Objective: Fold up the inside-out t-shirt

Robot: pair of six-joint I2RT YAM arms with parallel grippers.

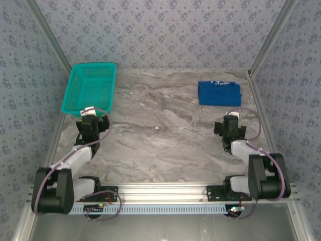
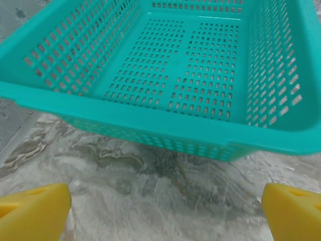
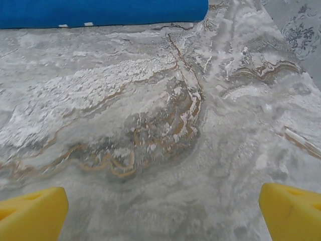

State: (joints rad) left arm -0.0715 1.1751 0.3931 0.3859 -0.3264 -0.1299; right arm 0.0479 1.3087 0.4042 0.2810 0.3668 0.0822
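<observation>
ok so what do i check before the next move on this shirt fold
1. t-shirt lies as a compact folded rectangle at the table's far right: ok
2. left tool open, nothing between its fingers: ok
3. right tool open, holds nothing, short of the t-shirt's near edge: ok
4. basket stands far left, well apart from the t-shirt: ok
5. folds neat and edges lined up: cannot tell, too small from above

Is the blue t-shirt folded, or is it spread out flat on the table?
Folded. The t-shirt lies as a small, compact rectangle near the far right corner of the table, with no sleeves sticking out.
</observation>
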